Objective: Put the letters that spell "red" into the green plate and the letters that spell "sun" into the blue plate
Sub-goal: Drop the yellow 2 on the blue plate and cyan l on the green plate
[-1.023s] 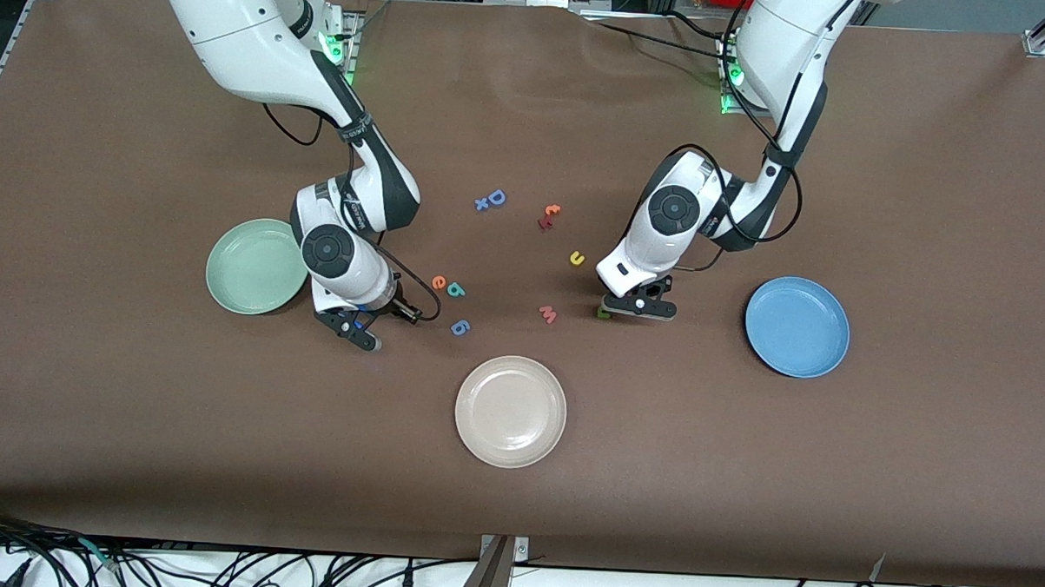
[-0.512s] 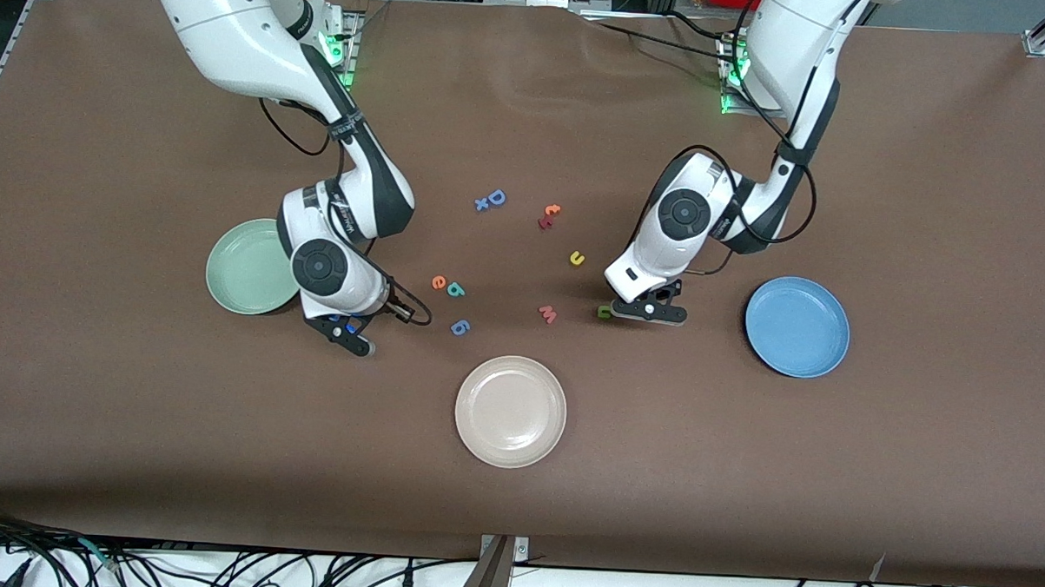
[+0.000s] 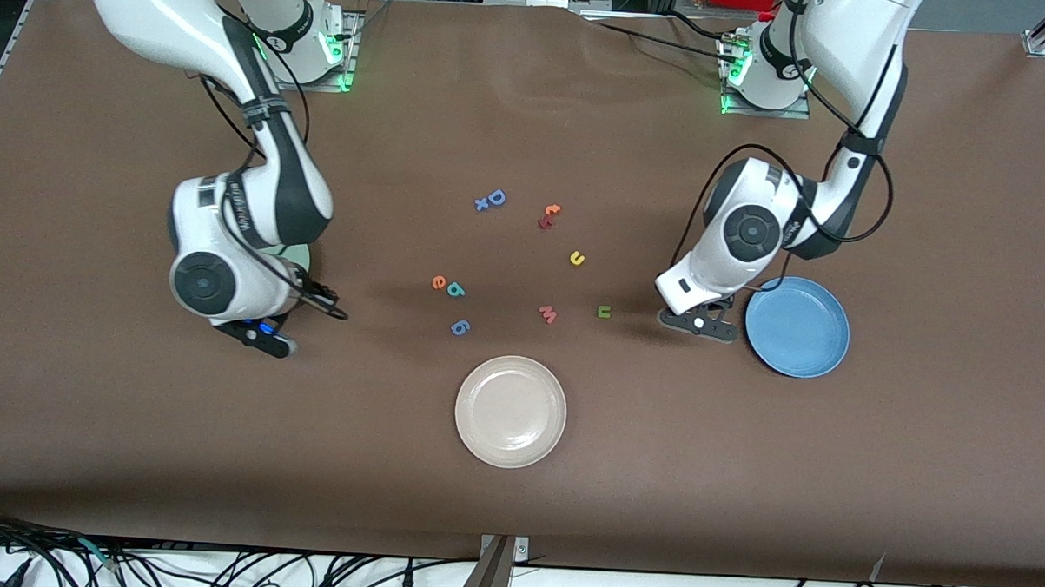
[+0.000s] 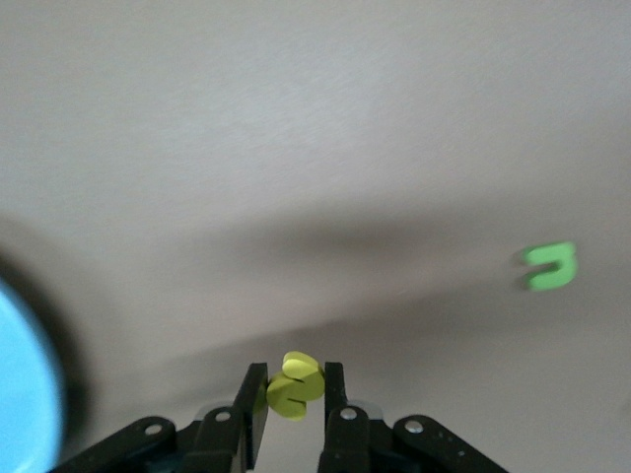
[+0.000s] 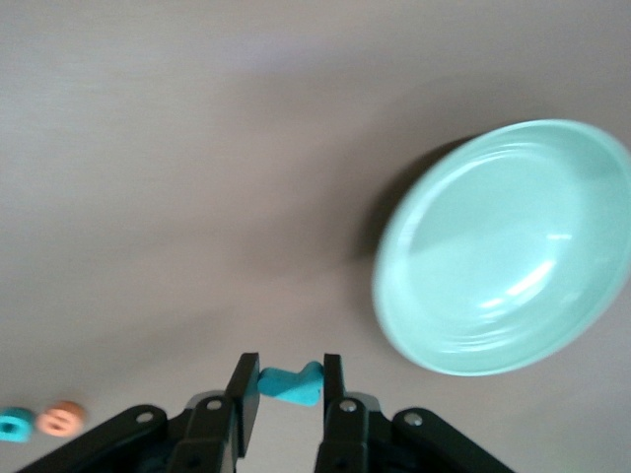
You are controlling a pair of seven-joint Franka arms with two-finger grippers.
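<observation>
Yellow "s" [image 4: 294, 386] – pinched in L hand [image 4: 294, 399].

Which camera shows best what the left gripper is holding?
The left wrist view: the left gripper is shut on a yellow letter, plain between its fingers. In the front view the gripper shows beside the blue plate, the letter hidden. The right wrist view misses it.
</observation>
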